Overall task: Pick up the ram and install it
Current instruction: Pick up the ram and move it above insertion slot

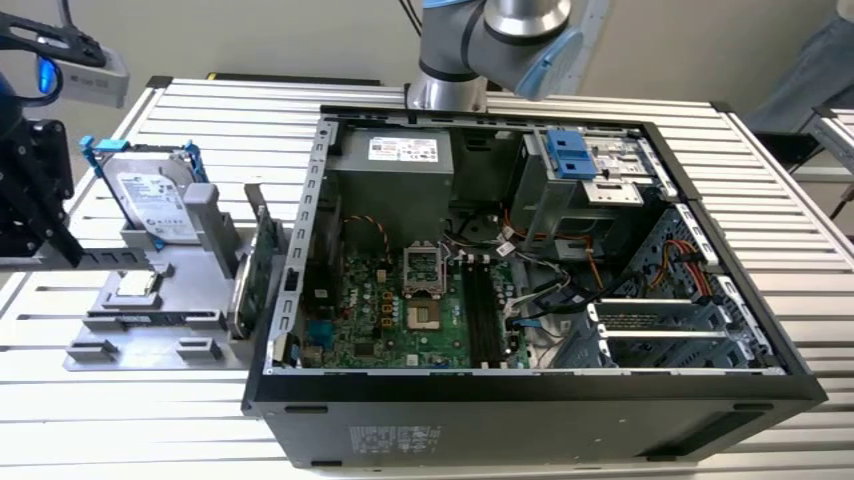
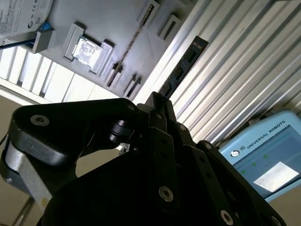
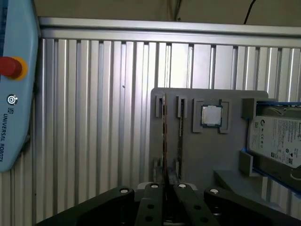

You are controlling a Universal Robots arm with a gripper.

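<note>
The ram [image 3: 163, 141] shows edge-on as a thin dark line running out from between my fingertips, over the grey parts holder [image 3: 207, 155]. In the second wrist view it is a long dark strip [image 2: 182, 66] with black chips, reaching out from the fingertips above the ribbed table. My gripper [image 3: 165, 187] [image 2: 157, 101] is shut on it. In the exterior view the gripper [image 1: 30, 250] hangs at the left edge, beside the holder [image 1: 160, 300]. The open computer case [image 1: 747, 300] lies to the right, its dark memory slots [image 1: 481, 310] beside the processor socket.
A second thin stick [image 3: 180, 136] stands in a holder slot. The holder also carries a hard drive [image 1: 150, 200] in a blue frame, a processor chip [image 1: 138, 287] and an upright green expansion card [image 1: 254, 270]. A blue teach pendant [image 3: 14, 94] lies at the table's edge.
</note>
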